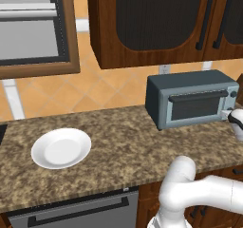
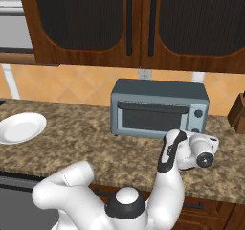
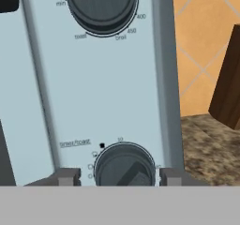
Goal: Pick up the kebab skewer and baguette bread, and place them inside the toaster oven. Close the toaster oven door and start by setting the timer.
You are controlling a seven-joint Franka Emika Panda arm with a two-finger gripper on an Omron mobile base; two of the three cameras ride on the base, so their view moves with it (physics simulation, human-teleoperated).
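two dark knobs sit on the toaster oven (image 2: 159, 108)'s right panel in the hand view: the upper knob (image 3: 102, 3), ringed with temperature marks and the words toast and broil, and the lower timer knob (image 3: 124, 165) near the bottom. the gripper (image 3: 117, 177) is up against that panel, with one grey fingertip (image 3: 67, 176) showing on each side of the timer knob, so the jaws bracket it at a middling width; whether the pads actually touch the knob cannot be told. the toaster oven door (image 2: 151, 116) is shut, its long dark bar handle (image 2: 153, 107) running along the top edge of the glass. a white plate (image 1: 60, 147) lies on the speckled counter (image 1: 128, 148), well to the left of the toaster oven. a dark wooden block (image 2: 237, 113) stands on the counter just right of the oven. dark wood cabinets (image 2: 119, 23) hang above the oven, against an orange tiled wall (image 1: 95, 91).
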